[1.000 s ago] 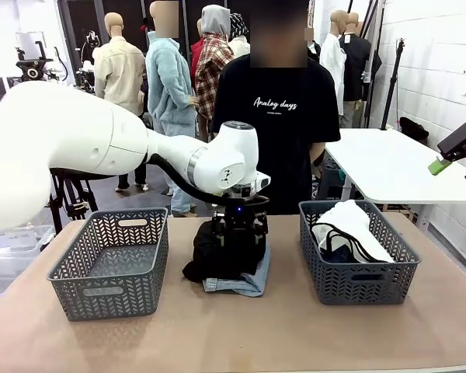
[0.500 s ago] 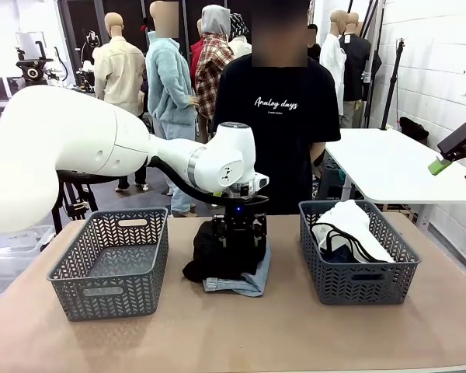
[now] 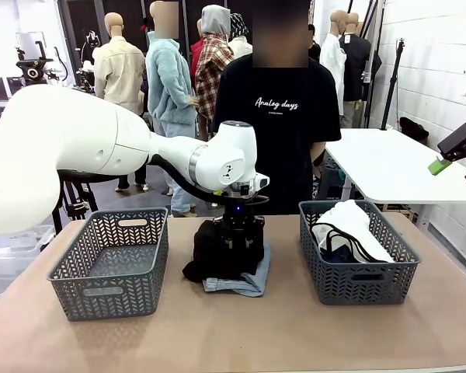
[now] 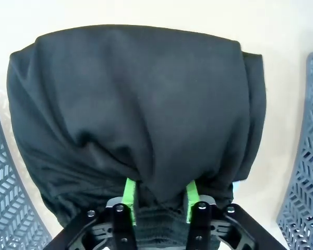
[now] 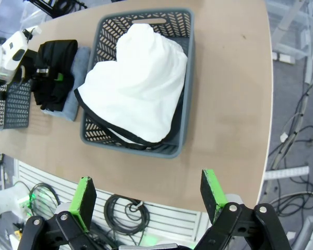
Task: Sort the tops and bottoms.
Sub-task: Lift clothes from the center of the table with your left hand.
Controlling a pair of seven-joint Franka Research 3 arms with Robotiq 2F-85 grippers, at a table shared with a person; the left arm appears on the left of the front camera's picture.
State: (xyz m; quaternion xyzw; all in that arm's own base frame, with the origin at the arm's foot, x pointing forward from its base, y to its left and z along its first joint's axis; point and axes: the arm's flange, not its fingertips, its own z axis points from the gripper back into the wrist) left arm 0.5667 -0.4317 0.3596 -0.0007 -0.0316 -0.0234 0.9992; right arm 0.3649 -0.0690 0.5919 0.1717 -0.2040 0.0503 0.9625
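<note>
Past the empty grey lattice basket [image 3: 101, 291] at left, mid-table: with left gripper [image 4: 159, 194] clamped on the plain black folded fabric top [image 4: 135, 104] lying on pale light-blue denim [image 3: 247, 284], lift straight and slowly, leaving denim behind; mind right gripper [image 5: 146, 178], fingers apart, raised at far right

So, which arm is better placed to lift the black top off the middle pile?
Left. The left fingers pinch a fold of the black top, which lies on the pale jeans. The right fingers stand open, high beyond the edge of the table, far away.
</note>
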